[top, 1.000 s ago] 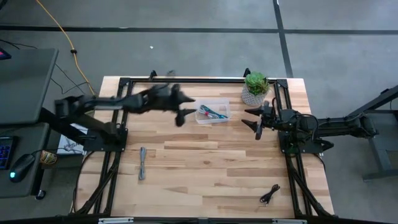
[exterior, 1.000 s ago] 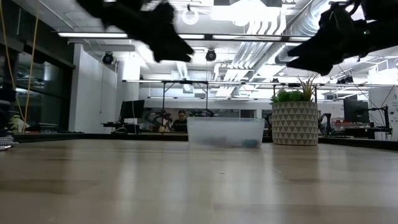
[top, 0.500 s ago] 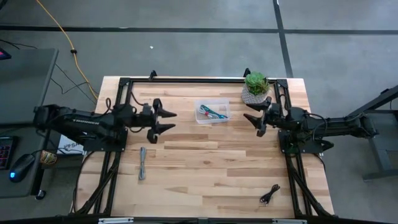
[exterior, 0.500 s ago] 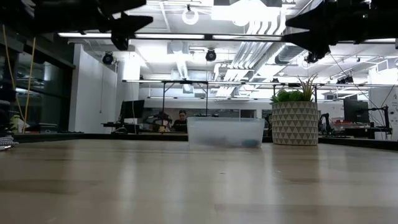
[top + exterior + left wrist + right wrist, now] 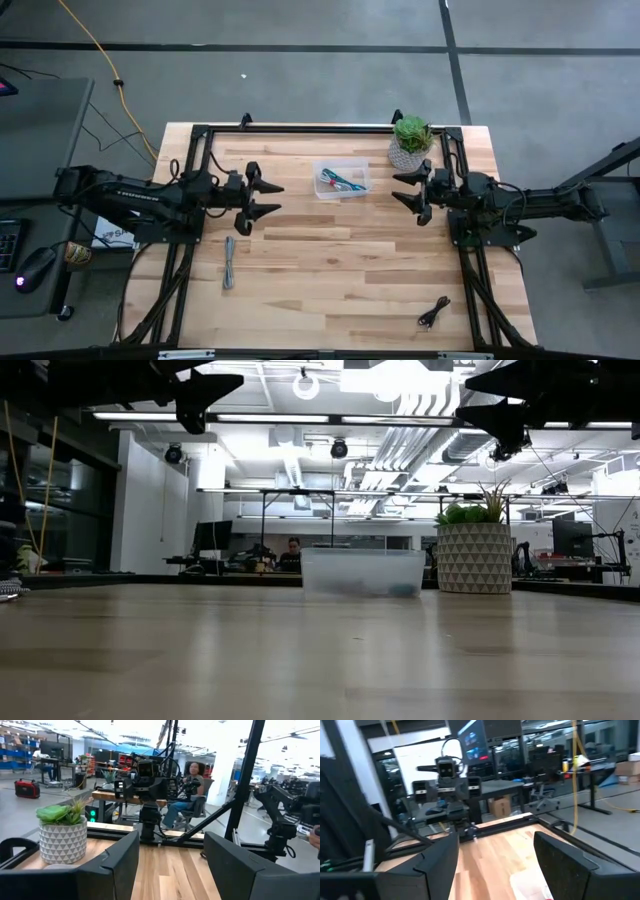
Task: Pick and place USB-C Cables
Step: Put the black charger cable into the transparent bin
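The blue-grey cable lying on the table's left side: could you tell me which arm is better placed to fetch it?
Left. The left gripper hovers part open, high over the table near the blue-grey cable; the right gripper hovers across the table.

The overhead camera looks straight down from well above me, taking in the whole wooden table (image 5: 330,260), my left gripper (image 5: 266,197) and my right gripper (image 5: 410,190).

The low camera sits at table-top height, facing level across the boards into the room; my arms enter it from above. It shares the clear bin (image 5: 362,572) and the potted plant (image 5: 473,550) with the overhead view.

My left wrist camera looks past my own spread fingers (image 5: 120,865) across the table at my right arm's base (image 5: 148,795), with the plant just off to one side.

My right wrist camera faces back between its parted fingers (image 5: 437,865) toward my left arm's base (image 5: 447,785). Both wrist views sit high over the same boards.
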Robot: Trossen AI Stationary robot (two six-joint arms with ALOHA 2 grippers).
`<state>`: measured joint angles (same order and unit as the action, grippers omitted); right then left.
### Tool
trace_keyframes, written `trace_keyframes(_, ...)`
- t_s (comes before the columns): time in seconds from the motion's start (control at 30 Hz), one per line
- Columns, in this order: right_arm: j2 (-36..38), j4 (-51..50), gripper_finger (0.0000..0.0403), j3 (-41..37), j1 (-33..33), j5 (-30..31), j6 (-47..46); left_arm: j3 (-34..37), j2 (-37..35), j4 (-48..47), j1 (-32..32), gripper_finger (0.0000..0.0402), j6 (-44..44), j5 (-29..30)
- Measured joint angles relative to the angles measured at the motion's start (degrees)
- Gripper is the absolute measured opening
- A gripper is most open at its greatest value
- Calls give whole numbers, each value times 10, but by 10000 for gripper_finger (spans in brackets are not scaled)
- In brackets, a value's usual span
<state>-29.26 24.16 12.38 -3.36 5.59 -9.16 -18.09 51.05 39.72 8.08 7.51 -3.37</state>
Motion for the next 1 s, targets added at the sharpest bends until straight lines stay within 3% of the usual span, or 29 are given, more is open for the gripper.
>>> trace_keyframes(0.5, 0, -8, 250, 0, 0, -4, -13, 0, 0, 0, 0, 202, 5, 27)
trace_keyframes(0.87, -16, 5, 250, 1, 15, -50, -24, 0, 0, 0, 0, 202, -2, 26)
trace_keyframes(1.0, -49, -160, 250, 64, 56, -64, -37, 0, 0, 0, 0, 202, -9, 26)
